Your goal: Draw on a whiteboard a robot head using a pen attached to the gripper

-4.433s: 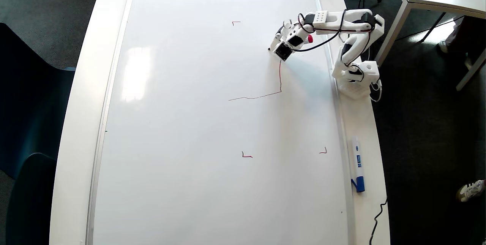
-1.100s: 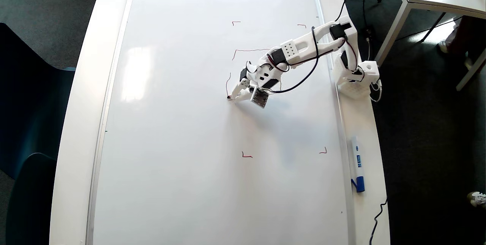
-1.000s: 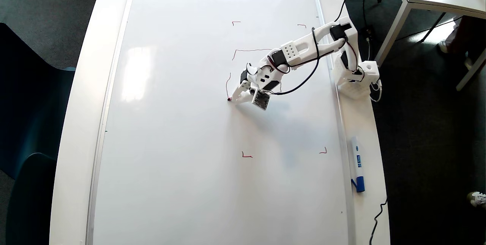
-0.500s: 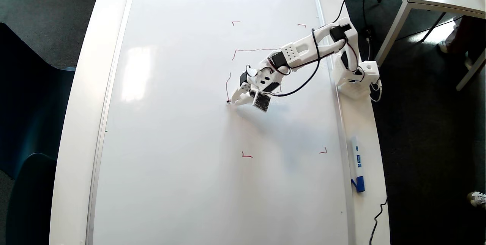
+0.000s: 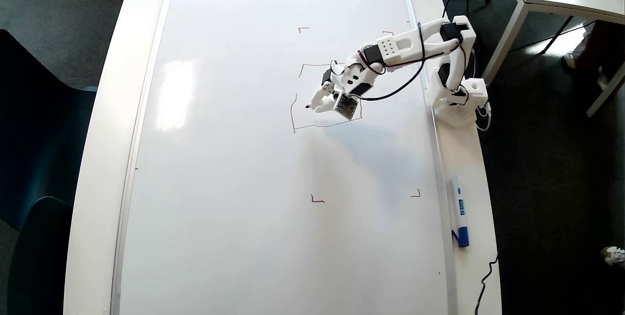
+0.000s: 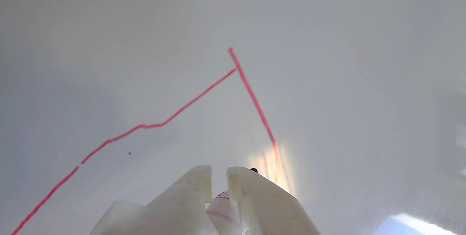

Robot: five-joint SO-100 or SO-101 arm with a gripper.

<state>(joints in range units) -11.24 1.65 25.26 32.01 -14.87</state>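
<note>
Mid-drawing, gripper [image 5: 315,105] clamped on the pen [image 6: 222,206], inside the unfinished robot head [image 5: 294,118] outline.
Pen sat between near-shut jaws, tip toward 9 o'clock in overhead view, right of the outline's left side on the whiteboard [image 5: 234,168]. Likely light, stiff, slick-barrelled; best gripped mid-barrel, tight. Glossy board probably lets the tip skate.

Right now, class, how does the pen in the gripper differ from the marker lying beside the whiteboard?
The pen is clamped in the gripper over the whiteboard; the white-and-blue marker lies loose off the board. The pen's tip looks red; the marker's end is blue. Both are slim with white bodies.
</note>
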